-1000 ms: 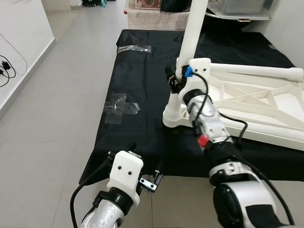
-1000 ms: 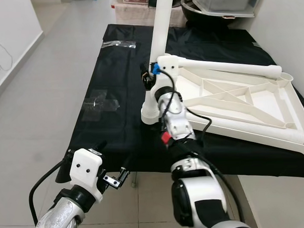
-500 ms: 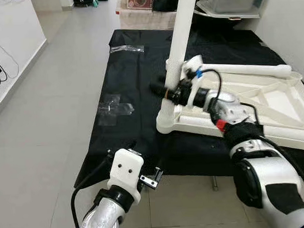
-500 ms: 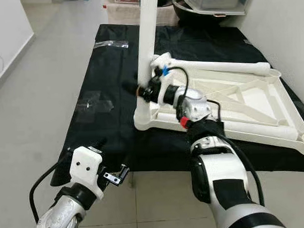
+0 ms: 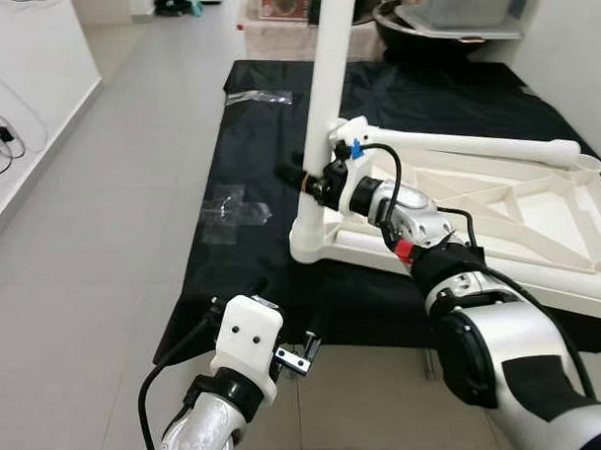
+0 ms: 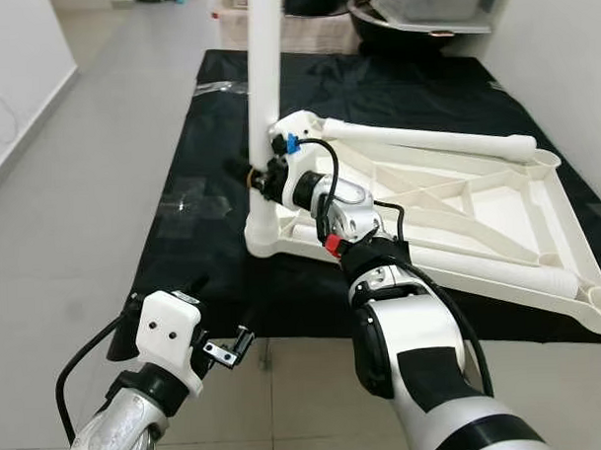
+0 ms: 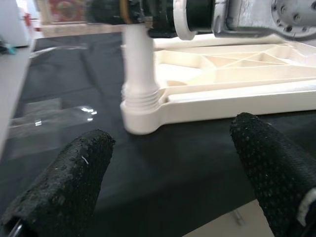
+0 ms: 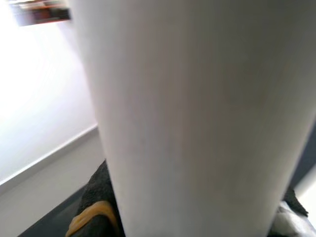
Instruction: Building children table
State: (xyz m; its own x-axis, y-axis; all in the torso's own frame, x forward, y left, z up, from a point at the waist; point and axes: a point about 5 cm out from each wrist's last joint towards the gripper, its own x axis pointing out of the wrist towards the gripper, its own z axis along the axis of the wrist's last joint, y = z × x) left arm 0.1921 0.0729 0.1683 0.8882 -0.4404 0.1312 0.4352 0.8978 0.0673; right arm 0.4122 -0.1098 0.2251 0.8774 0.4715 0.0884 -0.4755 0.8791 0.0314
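One white upright leg stands in the corner socket of the white table top, which lies upside down on a black cloth spread over a work table. The right tool is at the lower part of this leg, just above the socket, and its black fingers are closed on the leg from both sides; in the right wrist view the leg is very close to the camera. A second white leg lies flat along the far edge of the table top. The left tool hangs low at the near edge of the cloth, well apart from the table top, and its two black fingers are wide open and hold nothing. Some clear plastic wrap lies on the cloth to the left of the upright leg.
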